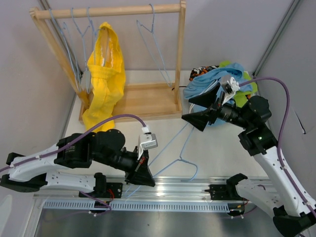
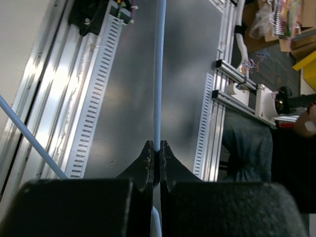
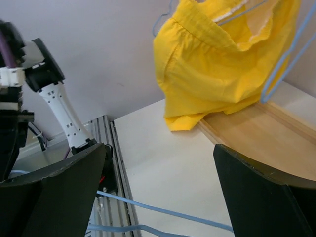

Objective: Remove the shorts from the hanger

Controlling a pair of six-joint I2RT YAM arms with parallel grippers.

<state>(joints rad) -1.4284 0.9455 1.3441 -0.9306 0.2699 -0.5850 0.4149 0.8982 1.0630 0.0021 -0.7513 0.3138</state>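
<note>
Currently: yellow shorts (image 1: 104, 84) unremoved.
Your left end effector (image 2: 154, 148) clamps a bare hanger (image 2: 159, 74), right end effector (image 1: 200, 108) apart; released at the worktop (image 1: 217, 148) edge, it could fall.

Surface finishes: the yellow shorts (image 1: 104, 81) were soft matt cloth (lightly creased), the rack (image 1: 148, 96) was smooth pale unpainted wood, the wire hanger (image 2: 158, 74) bore a sleek light-blue coating, the left gripper (image 2: 154, 147) showed matt black plastic with scuffed edges, and the rail (image 1: 187, 183) was brushed grey metal.
</note>
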